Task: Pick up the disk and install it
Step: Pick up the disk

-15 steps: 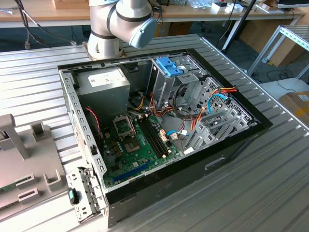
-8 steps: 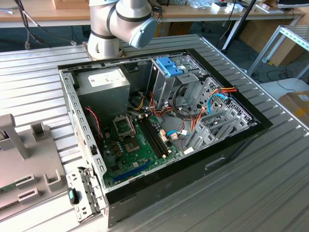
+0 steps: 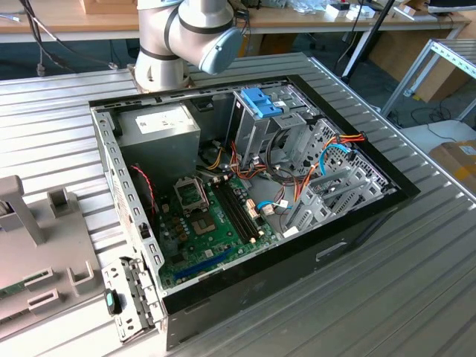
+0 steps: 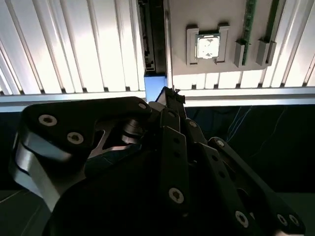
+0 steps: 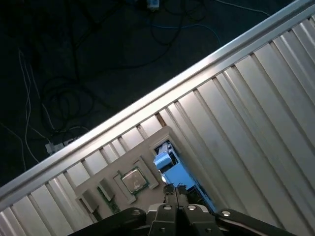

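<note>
Nearest in both wrist views, the gripper (image 4: 172,94) (image 5: 173,188): drawn narrow, fingers close together, holding nothing. Hangs in the air above the disk (image 4: 152,44) (image 5: 184,174), clear of it, tips seen against its blue end.

Below that, the disk itself, seated in a slot along one side of a grey tray (image 4: 197,14) (image 5: 140,162) (blue tab pointing toward the counter's edge). Shares the tray with a CPU (image 4: 207,46) (image 5: 134,181) just beside it and, in the second wrist view, with a green memory stick (image 4: 250,24) a little further along.

Under the tray, the ribbed metal counter (image 3: 387,297) (image 4: 74,44) (image 5: 256,113), with its rail close by. Past the rail in the first wrist view, a dark floor (image 5: 98,29) strewn with loose cables (image 5: 54,98).

In the exterior view, closest, an open computer case (image 3: 245,286) lying on the counter, motherboard (image 3: 201,223) bared. Just off it, at the exterior view's left, part of the tray (image 3: 44,253). Deeper inside the case, toward its far side, a blue-topped drive cage (image 3: 260,111). Behind the case, the arm (image 3: 186,33), standing on the counter and rising out of the picture.
</note>
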Controlling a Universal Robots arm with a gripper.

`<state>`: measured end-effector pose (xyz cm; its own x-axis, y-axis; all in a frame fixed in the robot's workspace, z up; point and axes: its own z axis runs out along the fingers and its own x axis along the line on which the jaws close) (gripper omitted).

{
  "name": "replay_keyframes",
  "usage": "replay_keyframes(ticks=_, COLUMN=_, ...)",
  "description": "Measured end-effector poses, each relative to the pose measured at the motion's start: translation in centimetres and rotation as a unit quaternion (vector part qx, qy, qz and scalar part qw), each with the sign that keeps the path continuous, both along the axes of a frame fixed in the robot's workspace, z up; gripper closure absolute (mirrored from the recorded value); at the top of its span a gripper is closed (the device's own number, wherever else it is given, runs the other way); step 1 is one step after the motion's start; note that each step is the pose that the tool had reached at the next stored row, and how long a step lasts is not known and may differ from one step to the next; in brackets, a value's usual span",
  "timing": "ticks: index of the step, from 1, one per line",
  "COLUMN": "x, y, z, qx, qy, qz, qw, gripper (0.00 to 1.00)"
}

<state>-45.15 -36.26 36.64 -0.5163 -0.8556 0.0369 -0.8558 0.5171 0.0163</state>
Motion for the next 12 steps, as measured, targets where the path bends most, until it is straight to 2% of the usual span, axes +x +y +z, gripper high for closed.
replay_keyframes(ticks=3, x=0.00, y=0.00, z=0.00, qx=0.0002, qy=0.0000, qz=0.032, qw=0.9995, gripper=0.89)
replay_keyframes(ticks=4, x=0.00, y=0.00, z=0.00, qx=0.0002, qy=0.0000, qz=0.047, qw=0.9989, gripper=0.89)
replay_keyframes(ticks=8, x=0.00, y=0.01, z=0.00, qx=0.0003, qy=0.0000, qz=0.077, qw=0.9971, gripper=0.89)
replay_keyframes(ticks=10, x=0.00, y=0.01, z=0.00, qx=0.0005, qy=0.0000, qz=0.111, qw=0.9938, gripper=0.89)
replay_keyframes(ticks=12, x=0.00, y=0.01, z=0.00, qx=0.0005, qy=0.0000, qz=0.143, qw=0.9897, gripper=0.89)
